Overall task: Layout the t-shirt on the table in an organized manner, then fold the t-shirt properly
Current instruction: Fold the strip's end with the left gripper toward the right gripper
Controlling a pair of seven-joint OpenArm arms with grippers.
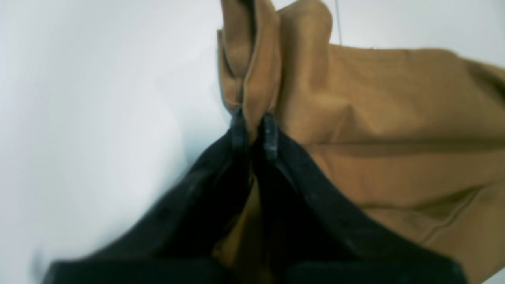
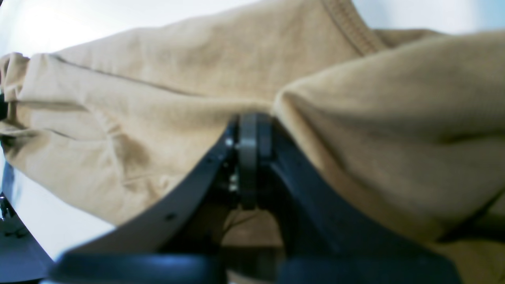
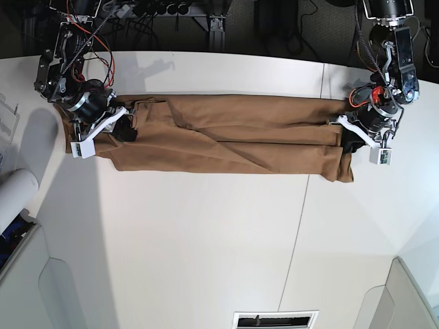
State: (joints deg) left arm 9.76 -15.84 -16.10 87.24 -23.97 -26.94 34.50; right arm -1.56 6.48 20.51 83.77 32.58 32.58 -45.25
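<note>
The tan-brown t-shirt (image 3: 226,140) lies stretched into a long band across the far part of the white table (image 3: 206,240). At the band's right end in the base view, my left gripper (image 3: 346,133) is shut on the cloth. The left wrist view shows its black fingertips (image 1: 238,132) pinching a raised fold of the t-shirt (image 1: 394,118). My right gripper (image 3: 127,127) holds the band's left end. In the right wrist view its pads (image 2: 248,157) are pressed together, with the t-shirt (image 2: 158,98) bunched over and around the tips and some cloth showing between the fingers below.
A thin dark seam (image 3: 302,205) crosses the table right of centre. A white roll (image 3: 14,195) lies at the left edge, beside a bin. A vent slot (image 3: 274,320) sits at the near edge. Cables and both arm bases stand along the far edge.
</note>
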